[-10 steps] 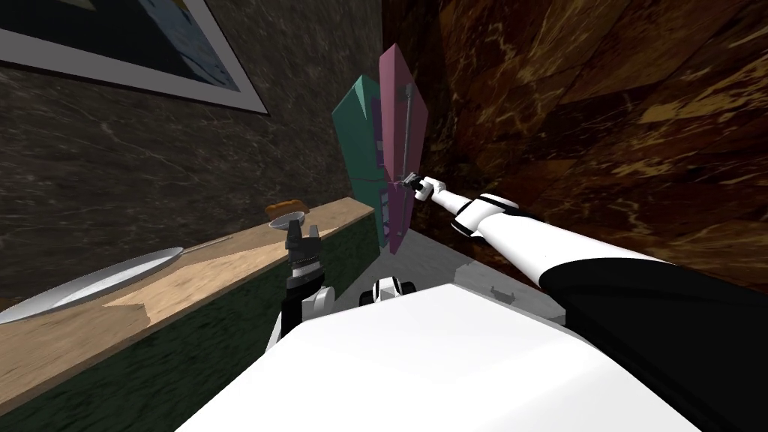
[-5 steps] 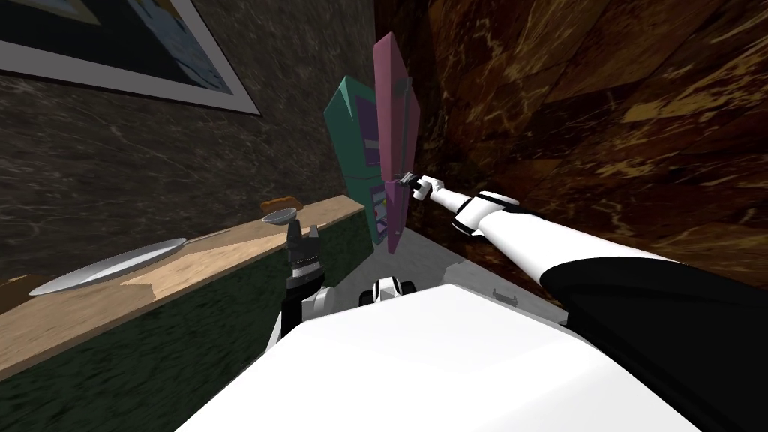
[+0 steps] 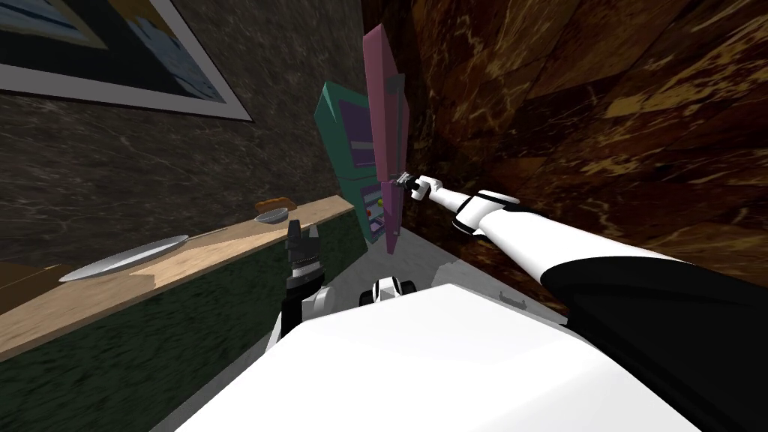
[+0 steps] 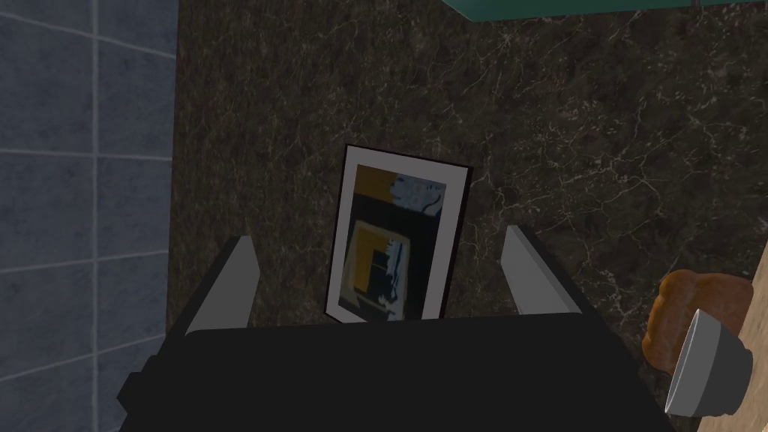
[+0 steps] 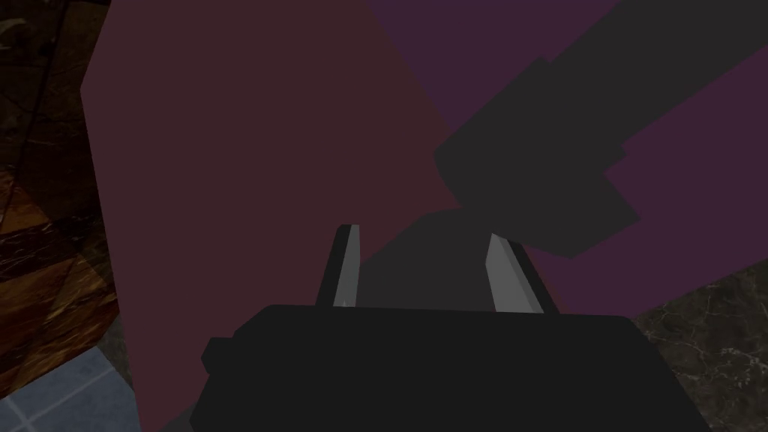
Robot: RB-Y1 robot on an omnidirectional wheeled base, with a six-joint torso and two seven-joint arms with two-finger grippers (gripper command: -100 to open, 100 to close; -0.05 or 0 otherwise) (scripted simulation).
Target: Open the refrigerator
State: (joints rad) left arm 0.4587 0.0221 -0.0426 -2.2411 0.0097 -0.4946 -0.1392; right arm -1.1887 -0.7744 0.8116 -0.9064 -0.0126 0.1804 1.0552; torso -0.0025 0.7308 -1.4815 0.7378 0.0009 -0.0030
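The refrigerator has a teal body (image 3: 337,150) and a pink door (image 3: 384,112) that stands ajar, nearly edge-on to me, with shelves showing inside. My right arm reaches out to the door, and my right gripper (image 3: 403,180) is at the lower end of its grey handle (image 3: 403,127). In the right wrist view the fingers of the right gripper (image 5: 424,262) press both sides of the dark handle bar (image 5: 525,165) against the door (image 5: 247,150). My left gripper (image 3: 302,234) is raised beside the counter, open and empty (image 4: 386,281).
A wood-topped counter (image 3: 225,251) with a dark green front runs along my left. It carries a flat plate (image 3: 124,259), a bowl (image 3: 270,216) and a brown loaf (image 3: 274,202). A brown marbled wall (image 3: 600,112) stands close on the right, with grey floor (image 3: 442,262) between.
The pink door has swung further away from the teal body, showing more of the inside. My right fingers have narrowed onto the handle. My view has turned slightly.
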